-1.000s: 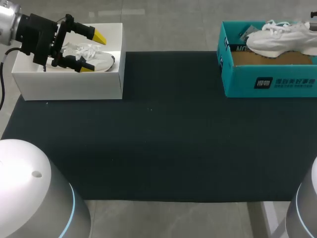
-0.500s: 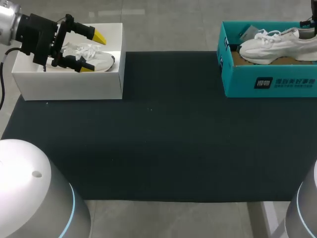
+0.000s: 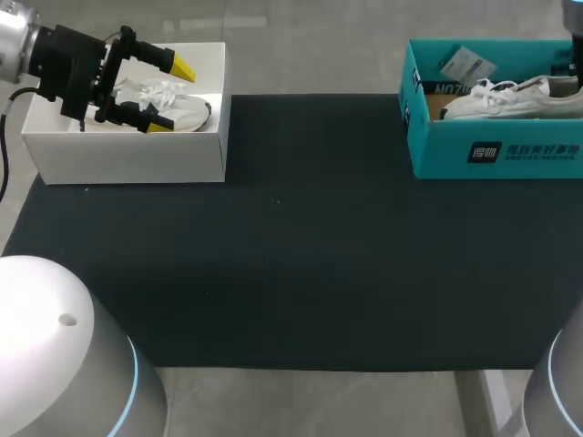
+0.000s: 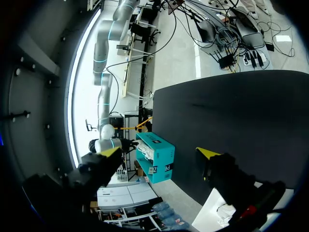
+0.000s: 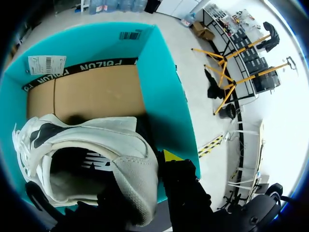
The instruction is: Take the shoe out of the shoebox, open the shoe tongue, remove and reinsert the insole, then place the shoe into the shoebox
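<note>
**Shoe going back down into the teal box**

And down it comes! The white shoe (image 3: 510, 98) hung clear above the rim 1.0 s ago, sat lower at 0.5 s, and now lies sunk inside the teal shoebox (image 3: 496, 150) at the far right of the dark surface (image 3: 301, 246). Only its laces and upper edge show over the wall from the head view.

The right end effector (image 5: 140, 193) has closed on the heel end. 1 yellow tip (image 5: 171, 155) sits tight against the outer side of the collar, and the opposite finger is mostly hidden behind the shoe. The shoe's mouth gapes toward the wrist camera, and an insole with a white logo is visible inside.

On the other side nothing has budged. The left end effector (image 3: 169, 96) hangs spread wide and empty-handed over the white box (image 3: 127, 159), where a 2nd white shoe (image 3: 168, 102) rests.

My read: this looks like the placing step, near the finish, with only the release left.

As for writing, a white tag with a barcode (image 5: 46, 64) leans on the far wall. A black band with pale lettering (image 5: 91, 65) runs along the inside, and white characters mark the box front. There is print, but I'm not reading it off.
</note>
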Tool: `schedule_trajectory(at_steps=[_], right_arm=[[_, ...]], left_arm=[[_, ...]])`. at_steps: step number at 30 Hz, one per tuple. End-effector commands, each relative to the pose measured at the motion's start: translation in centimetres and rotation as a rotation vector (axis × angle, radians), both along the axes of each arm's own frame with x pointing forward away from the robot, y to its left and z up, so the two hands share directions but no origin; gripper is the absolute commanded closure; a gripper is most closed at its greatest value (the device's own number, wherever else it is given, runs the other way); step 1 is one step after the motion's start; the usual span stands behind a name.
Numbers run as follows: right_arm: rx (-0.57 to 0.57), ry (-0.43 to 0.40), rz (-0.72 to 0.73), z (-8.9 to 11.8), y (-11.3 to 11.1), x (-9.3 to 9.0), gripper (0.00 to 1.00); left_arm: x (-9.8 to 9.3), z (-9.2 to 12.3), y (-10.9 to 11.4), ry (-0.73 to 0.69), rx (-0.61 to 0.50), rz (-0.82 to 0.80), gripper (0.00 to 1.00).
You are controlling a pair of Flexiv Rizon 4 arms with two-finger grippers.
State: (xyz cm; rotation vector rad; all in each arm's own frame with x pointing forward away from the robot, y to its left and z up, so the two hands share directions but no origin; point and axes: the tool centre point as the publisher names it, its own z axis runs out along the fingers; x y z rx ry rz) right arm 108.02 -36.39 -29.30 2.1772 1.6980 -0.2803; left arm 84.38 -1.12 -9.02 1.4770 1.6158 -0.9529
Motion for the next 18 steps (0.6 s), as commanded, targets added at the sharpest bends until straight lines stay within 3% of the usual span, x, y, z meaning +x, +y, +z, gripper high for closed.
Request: schedule_trajectory(at_steps=[1, 18], right_arm=[[-0.003, -0.01, 0.01, -1.0, -0.2, -0.3, 1.0], [0.001, 0.045, 0.014, -6.3, -0.9, -0.1, 1.0]], left_arm=[[0.1, 0.1, 0.0, 0.002, 0.005, -0.002, 0.0], [0.1, 0.1, 0.0, 0.002, 0.005, -0.002, 0.0]])
